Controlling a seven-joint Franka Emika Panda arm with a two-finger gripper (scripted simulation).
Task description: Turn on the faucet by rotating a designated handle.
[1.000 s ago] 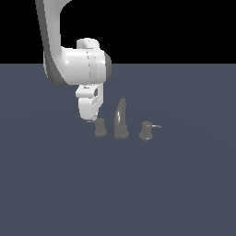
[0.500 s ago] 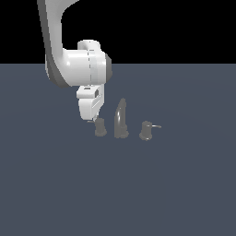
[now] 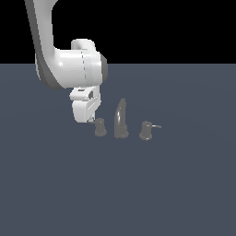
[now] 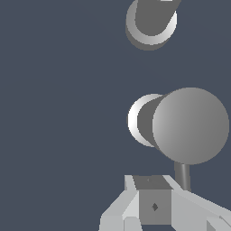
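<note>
My fingers (image 4: 155, 205) look pressed together (nothing between them that I can make out), sitting just beside the thin lever (image 4: 182, 177) of the handle (image 3: 99, 127). On the exterior view's right of that knob, the faucet's curved spout (image 3: 120, 118) and the second knob (image 3: 146, 131) stand on the grey surface (image 3: 184, 184).

Exterior faces faucet (image 3: 120, 120) afar; wrist apparently overhead, close.

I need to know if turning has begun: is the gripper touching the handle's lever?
Cannot tell. In the wrist view the gripper sits right by the lever of the handle, overlapping it; the exterior view hides the spot.
</note>
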